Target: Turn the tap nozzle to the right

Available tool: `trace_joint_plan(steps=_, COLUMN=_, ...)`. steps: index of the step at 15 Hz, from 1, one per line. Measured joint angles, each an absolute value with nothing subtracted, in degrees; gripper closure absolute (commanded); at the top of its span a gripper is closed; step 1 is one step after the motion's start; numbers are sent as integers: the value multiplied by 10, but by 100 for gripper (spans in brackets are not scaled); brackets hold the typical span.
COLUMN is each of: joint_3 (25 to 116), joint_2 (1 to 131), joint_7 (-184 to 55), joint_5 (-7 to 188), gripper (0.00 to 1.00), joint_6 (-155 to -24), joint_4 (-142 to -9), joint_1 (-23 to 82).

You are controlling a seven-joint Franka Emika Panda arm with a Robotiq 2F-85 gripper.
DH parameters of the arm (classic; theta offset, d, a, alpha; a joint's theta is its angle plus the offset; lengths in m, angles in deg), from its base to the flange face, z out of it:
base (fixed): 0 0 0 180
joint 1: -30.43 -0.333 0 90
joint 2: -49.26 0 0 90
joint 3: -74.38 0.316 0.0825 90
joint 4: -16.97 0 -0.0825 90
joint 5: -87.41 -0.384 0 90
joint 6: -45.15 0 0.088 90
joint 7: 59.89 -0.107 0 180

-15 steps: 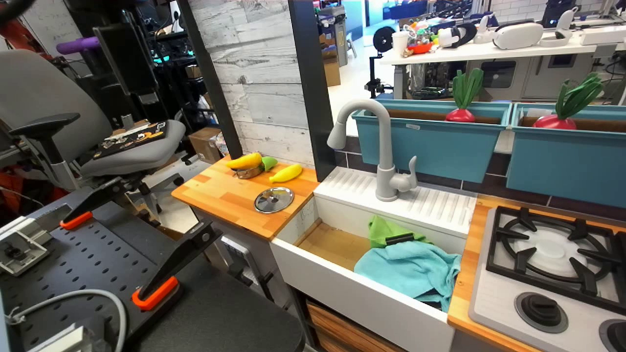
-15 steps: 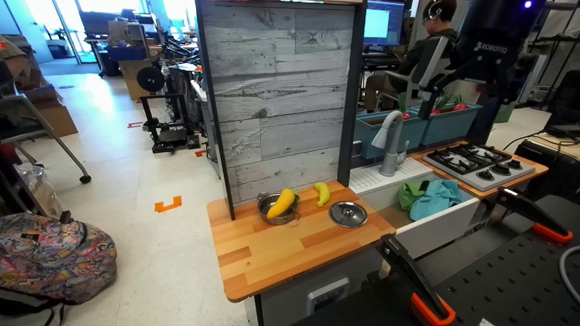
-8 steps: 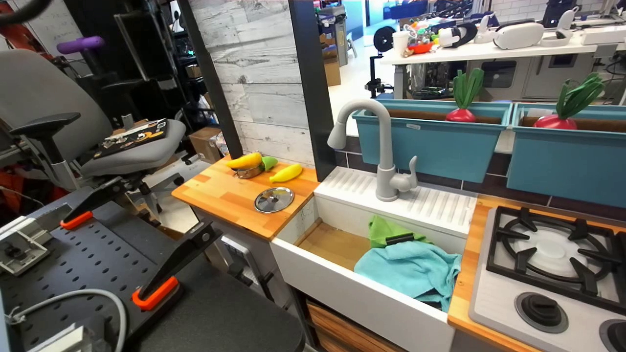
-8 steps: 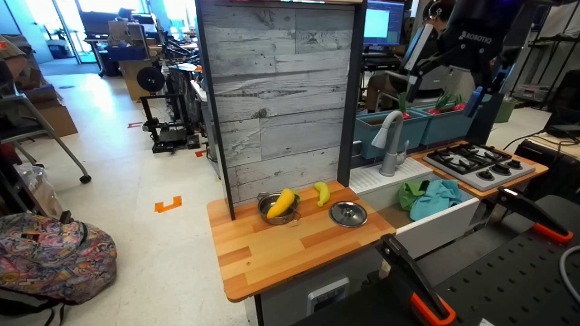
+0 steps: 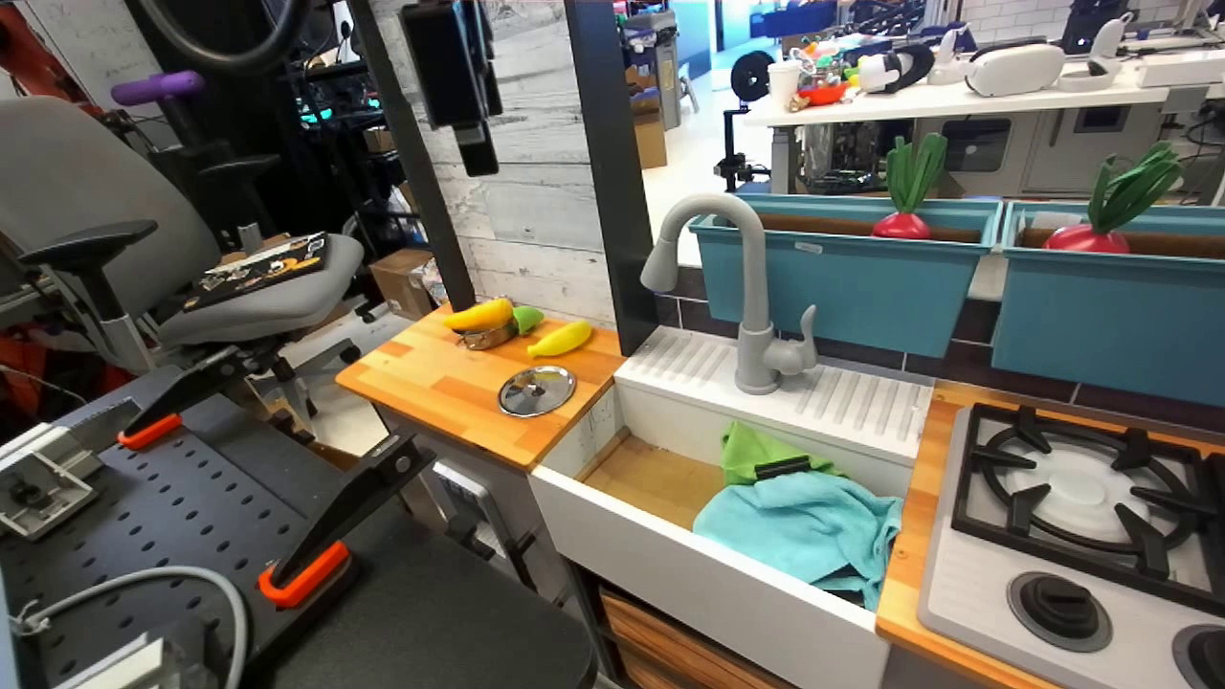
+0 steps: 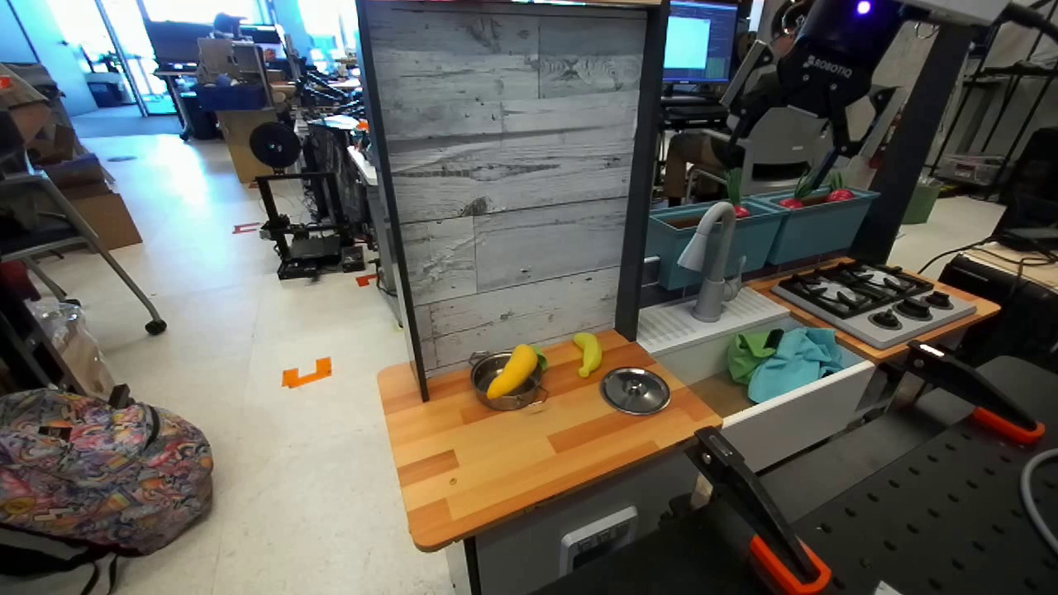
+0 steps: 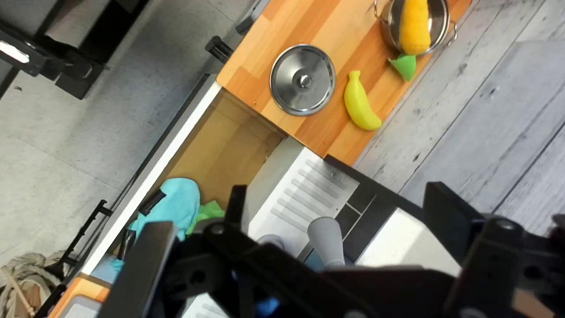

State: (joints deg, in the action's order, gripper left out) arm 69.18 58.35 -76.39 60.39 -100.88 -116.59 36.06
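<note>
Claw (image 7: 335,198) is wide, well apart from the tap nozzle (image 5: 755,277) at the back of the sink (image 5: 708,593); prob. best go down slow w/ it in btwn, then push R; don't bump the lever (image 5: 810,335).

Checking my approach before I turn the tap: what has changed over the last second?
In an exterior view, the open black two-fingered gripper has moved left and slightly up. Nothing was taken hold of or let go. Unchanged: the tall matte-grey gooseneck tap nozzle, the round silver metal lid and the crumpled turquoise cloth.
</note>
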Motion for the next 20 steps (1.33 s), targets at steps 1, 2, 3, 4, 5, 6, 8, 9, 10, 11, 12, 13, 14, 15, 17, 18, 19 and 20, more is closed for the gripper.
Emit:
trace_joint_plan(steps=1, joint_3=690, joint_2=600, joint_7=-776, joint_5=600, gripper=0, joint_6=-1012, joint_4=-1150, joint_1=365)
trace_joint_plan(steps=2, joint_3=688, joint_2=618, joint_7=-790, joint_5=599, gripper=0, joint_6=-1017, joint_4=-1134, joint_1=368)
trace_joint_plan(steps=3, joint_3=687, joint_2=634, joint_7=-806, joint_5=599, gripper=0, joint_6=-1025, joint_4=-1120, joint_1=370)
trace_joint_plan(steps=4, joint_3=686, joint_2=652, joint_7=-825, joint_5=599, gripper=0, joint_6=-1033, joint_4=-1104, joint_1=371)
trace_joint_plan(steps=5, joint_3=685, joint_2=669, joint_7=-844, joint_5=599, gripper=0, joint_6=-1041, joint_4=-1090, joint_1=371)
trace_joint_plan(steps=6, joint_3=684, joint_2=685, joint_7=-864, joint_5=599, gripper=0, joint_6=-1049, joint_4=-1076, joint_1=371)
trace_joint_plan(steps=8, joint_3=683, joint_2=717, joint_7=-904, joint_5=599, gripper=0, joint_6=-1065, joint_4=-1049, joint_1=370)
trace_joint_plan(steps=9, joint_3=682, joint_2=731, joint_7=-922, joint_5=600, gripper=0, joint_6=-1072, joint_4=-1036, joint_1=369)
trace_joint_plan(steps=10, joint_3=680, joint_2=745, joint_7=-940, joint_5=600, gripper=0, joint_6=-1079, joint_4=-1024, joint_1=367)
trace_joint_plan(steps=11, joint_3=677, joint_2=757, joint_7=-956, joint_5=602, gripper=0, joint_6=-1082, joint_4=-1012, joint_1=365)
trace_joint_plan(steps=12, joint_3=674, joint_2=769, joint_7=-972, joint_5=604, gripper=0, joint_6=-1087, joint_4=-1000, joint_1=361)
trace_joint_plan(steps=13, joint_3=670, joint_2=779, joint_7=-988, joint_5=609, gripper=0, joint_6=-1091, joint_4=-990, joint_1=357)
trace_joint_plan(steps=14, joint_3=667, joint_2=790, joint_7=-1004, joint_5=614, gripper=0, joint_6=-1092, joint_4=-979, joint_1=353)
trace_joint_plan(steps=15, joint_3=663, joint_2=800, joint_7=-1019, joint_5=620, gripper=0, joint_6=-1092, joint_4=-969, joint_1=349)
trace_joint_plan(steps=17, joint_3=655, joint_2=818, joint_7=-1051, joint_5=638, gripper=0, joint_6=-1092, joint_4=-950, joint_1=340)
trace_joint_plan(steps=18, joint_3=651, joint_2=827, joint_7=-1066, joint_5=648, gripper=0, joint_6=-1092, joint_4=-940, joint_1=335)
trace_joint_plan(steps=19, joint_3=647, joint_2=836, joint_7=-1082, joint_5=658, gripper=0, joint_6=-1092, joint_4=-932, joint_1=330)
trace_joint_plan(steps=20, joint_3=643, joint_2=844, joint_7=-1094, joint_5=667, gripper=0, joint_6=-1092, joint_4=-923, joint_1=325)
